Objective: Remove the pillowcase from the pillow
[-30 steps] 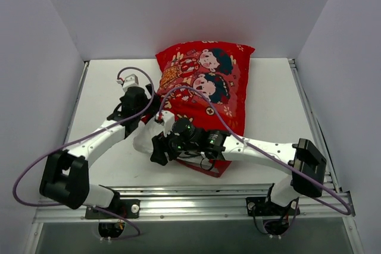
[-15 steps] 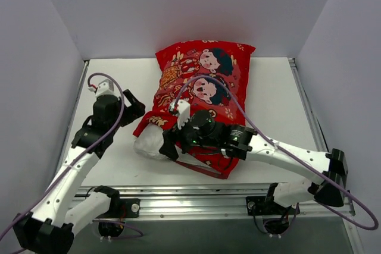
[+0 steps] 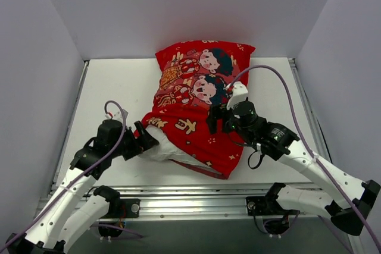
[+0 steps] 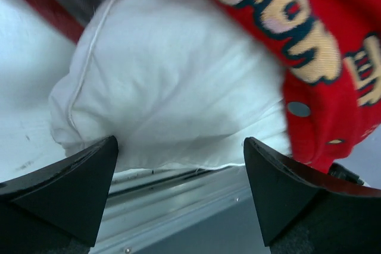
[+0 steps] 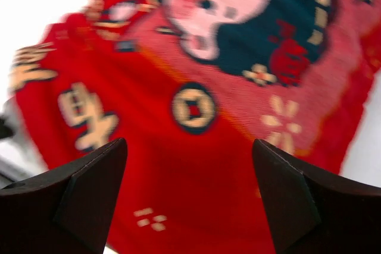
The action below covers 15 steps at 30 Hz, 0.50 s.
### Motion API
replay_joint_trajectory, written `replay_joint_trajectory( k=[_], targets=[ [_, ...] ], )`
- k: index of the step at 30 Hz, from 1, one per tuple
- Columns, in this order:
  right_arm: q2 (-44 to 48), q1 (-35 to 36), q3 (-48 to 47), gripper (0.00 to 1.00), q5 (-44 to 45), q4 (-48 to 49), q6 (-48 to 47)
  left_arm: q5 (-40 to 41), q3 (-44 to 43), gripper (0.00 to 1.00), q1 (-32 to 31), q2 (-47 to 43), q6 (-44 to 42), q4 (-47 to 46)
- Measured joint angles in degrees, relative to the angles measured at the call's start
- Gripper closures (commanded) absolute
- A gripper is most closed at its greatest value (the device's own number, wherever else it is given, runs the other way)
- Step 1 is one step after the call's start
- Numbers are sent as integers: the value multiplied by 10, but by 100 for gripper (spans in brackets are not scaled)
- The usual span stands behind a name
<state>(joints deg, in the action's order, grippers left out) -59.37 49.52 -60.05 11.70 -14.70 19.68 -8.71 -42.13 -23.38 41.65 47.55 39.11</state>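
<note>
Top view: the bright red printed fabric pillowcase lies centre frame. The plump white pillow protrudes at its lower-left opening, with the left gripper at that corner and the right gripper over the cover's right half.

Left wrist view: jaws wide apart, flanking the white corner, holding nothing.

Right wrist view: jaws wide, empty, above red fabric.

Risk: the left jaws, on closing, may pinch the hem too and drag both together.

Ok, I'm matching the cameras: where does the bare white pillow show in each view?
Top external: pillow corner pokes out lower left of centre.
Left wrist: fills the middle.
Right wrist: a blurred sliver at the left edge.
Shared landmark: gold characters on the red pillowcase, in all three.
</note>
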Motion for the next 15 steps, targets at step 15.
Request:
replay_joint_trajectory(
  k=[15],
  targets=[
    [-24, -45, 125, 26, -115, 111, 39, 30, 25, 18, 5, 140, 3, -54]
  ],
)
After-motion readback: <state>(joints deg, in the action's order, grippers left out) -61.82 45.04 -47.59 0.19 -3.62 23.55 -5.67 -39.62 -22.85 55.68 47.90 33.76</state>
